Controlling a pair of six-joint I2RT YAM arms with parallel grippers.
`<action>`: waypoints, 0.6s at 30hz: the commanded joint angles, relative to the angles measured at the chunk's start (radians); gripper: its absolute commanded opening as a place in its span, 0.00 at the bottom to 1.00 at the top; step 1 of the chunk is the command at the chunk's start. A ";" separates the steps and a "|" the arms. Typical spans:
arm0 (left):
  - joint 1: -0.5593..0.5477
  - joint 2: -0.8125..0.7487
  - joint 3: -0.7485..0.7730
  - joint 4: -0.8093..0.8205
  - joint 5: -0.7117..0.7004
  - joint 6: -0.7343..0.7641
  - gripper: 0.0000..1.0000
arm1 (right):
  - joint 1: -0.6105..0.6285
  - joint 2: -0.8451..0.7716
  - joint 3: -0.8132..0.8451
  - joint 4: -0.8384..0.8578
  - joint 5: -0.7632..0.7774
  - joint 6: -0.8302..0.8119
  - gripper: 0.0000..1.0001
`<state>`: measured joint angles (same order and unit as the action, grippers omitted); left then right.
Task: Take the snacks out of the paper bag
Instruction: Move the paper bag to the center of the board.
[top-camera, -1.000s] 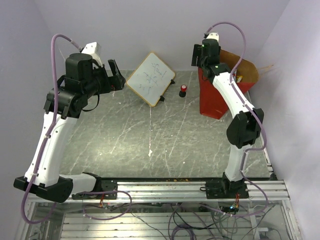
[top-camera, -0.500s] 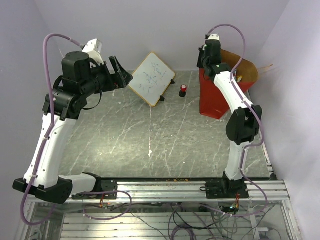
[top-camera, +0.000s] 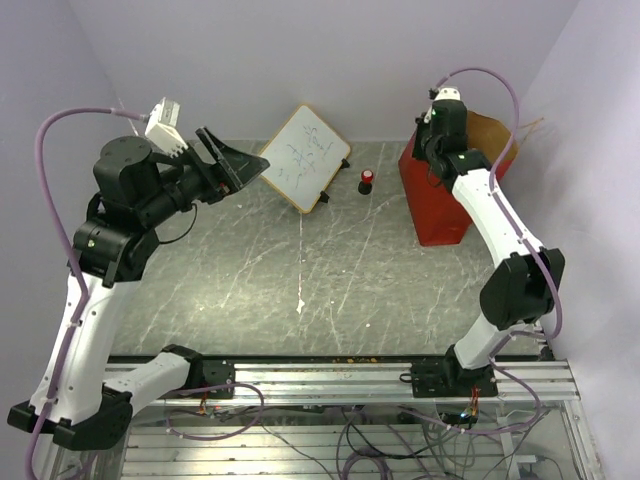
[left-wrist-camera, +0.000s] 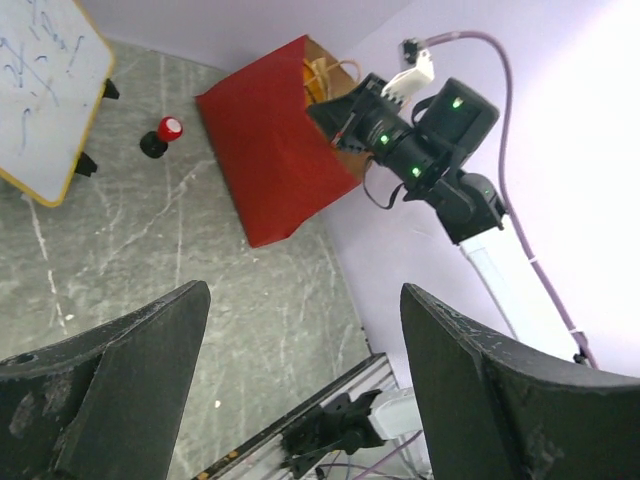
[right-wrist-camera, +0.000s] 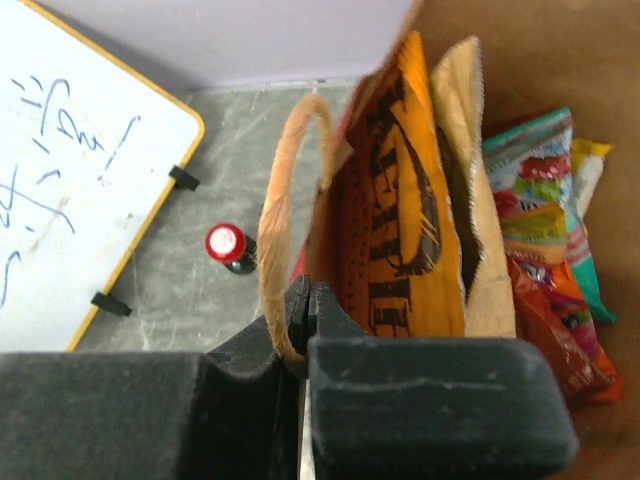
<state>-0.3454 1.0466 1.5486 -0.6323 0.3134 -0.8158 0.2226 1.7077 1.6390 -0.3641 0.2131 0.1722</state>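
Observation:
The paper bag (top-camera: 435, 205) stands at the back right, red outside and brown kraft inside (right-wrist-camera: 520, 50); the left wrist view shows it too (left-wrist-camera: 275, 160). My right gripper (top-camera: 428, 150) (right-wrist-camera: 308, 295) is shut on its near rim, at the foot of a twisted handle (right-wrist-camera: 275, 200). Inside stand the snacks: an orange packet (right-wrist-camera: 400, 220), a tan one (right-wrist-camera: 470, 180), a teal multicoloured one (right-wrist-camera: 535, 190) and a red one (right-wrist-camera: 545, 320). My left gripper (top-camera: 245, 170) (left-wrist-camera: 305, 290) hangs open and empty, high over the table's back left and far from the bag.
A white whiteboard (top-camera: 302, 157) leans at the back centre, and a small red-capped object (top-camera: 367, 180) stands between it and the bag. Purple walls close the back and both sides. The aluminium rail (top-camera: 330, 375) with the arm bases runs along the near edge.
My right gripper moved right to the bag's rim and shut there, and the bag's mouth shifted with it. The left arm rose and swung left, its jaws still wide.

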 joint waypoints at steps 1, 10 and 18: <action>-0.009 -0.032 -0.003 0.045 0.031 -0.065 0.88 | -0.003 -0.106 -0.067 -0.068 0.018 -0.011 0.00; -0.009 -0.058 -0.062 0.145 0.084 -0.160 0.88 | -0.002 -0.326 -0.197 -0.192 -0.079 0.027 0.00; -0.009 -0.114 -0.141 0.162 0.114 -0.222 0.88 | 0.001 -0.486 -0.303 -0.308 -0.148 0.030 0.00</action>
<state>-0.3454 0.9760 1.4334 -0.5209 0.3828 -0.9928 0.2218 1.3106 1.3628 -0.6273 0.1509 0.1833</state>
